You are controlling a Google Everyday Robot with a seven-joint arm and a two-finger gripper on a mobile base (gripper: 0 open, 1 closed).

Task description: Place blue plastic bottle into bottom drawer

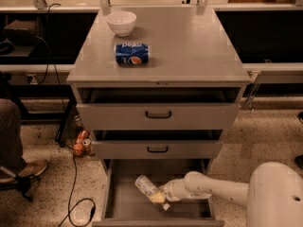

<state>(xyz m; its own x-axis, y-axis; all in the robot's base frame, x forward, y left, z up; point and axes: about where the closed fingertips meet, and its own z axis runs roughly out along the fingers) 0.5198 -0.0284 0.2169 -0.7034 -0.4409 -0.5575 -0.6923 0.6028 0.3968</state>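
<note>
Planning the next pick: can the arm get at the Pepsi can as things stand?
Probably yes, not directly. The can lies unblocked on the cabinet top, apart from the bowl, but the gripper is down in the bottom drawer at the bottle.

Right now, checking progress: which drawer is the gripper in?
The bottom drawer, pulled out farthest; the gripper holds the blue plastic bottle inside it.
</note>
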